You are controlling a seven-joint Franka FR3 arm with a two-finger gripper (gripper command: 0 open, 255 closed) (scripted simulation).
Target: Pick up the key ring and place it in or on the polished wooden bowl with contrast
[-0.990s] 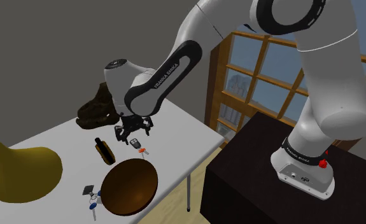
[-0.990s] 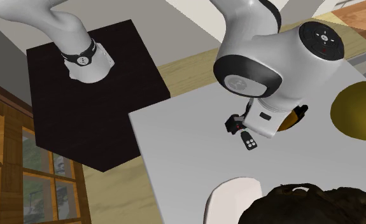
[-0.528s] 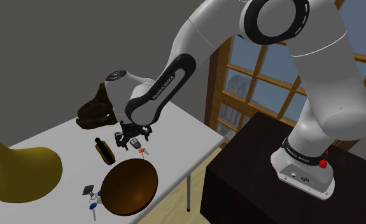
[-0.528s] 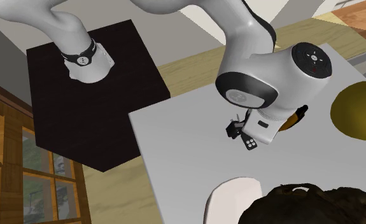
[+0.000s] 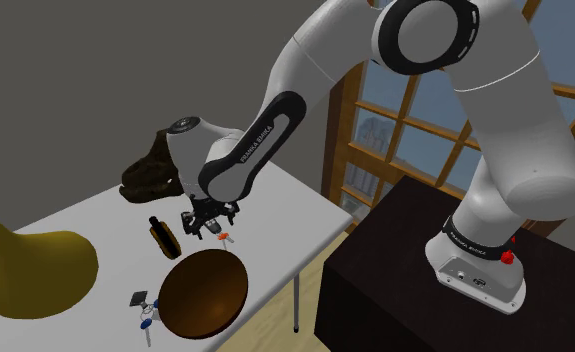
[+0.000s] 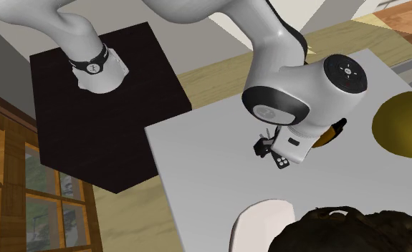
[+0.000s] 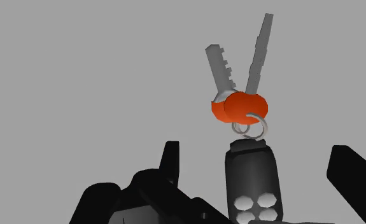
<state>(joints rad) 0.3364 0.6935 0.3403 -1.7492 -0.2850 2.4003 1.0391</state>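
Key ring point(image 7: 240, 107) lies flat on the grey-white table point(image 5: 285, 215), its black fob point(image 7: 251, 181) pointing back at the gripper point(image 7: 255, 149) and its two grey keys with orange heads fanned out beyond it. The gripper is released: its fingers point(image 7: 168, 164) stand wide apart, one on each side of the fob, with clear table between each finger and the fob, so nothing is grasped. In the shoulder view the gripper point(image 5: 203, 222) hangs low over the table with the key ring point(image 5: 224, 237) just at its right. Nearer the camera, just beside the keys, sits the round brown bowl point(image 5: 203, 292). To the shoulder view's left of the gripper lies a small black-and-orange object point(image 5: 163, 236), and near the bowl's left rim lies a second bunch of keys point(image 5: 143, 312) with blue heads. At the far left is a large yellow shape point(image 5: 37, 268), and on the far side of the table, behind the wrist, a dark brown lumpy thing point(image 5: 151, 172). The stand point(image 5: 415, 290) is at the right, with a wooden window point(image 5: 415, 120) behind it. In the second exterior view the fob point(image 6: 283, 162) shows just under the hand, a white rounded thing point(image 6: 263, 225) nearer the camera, and the stand point(image 6: 104, 107) to the left.
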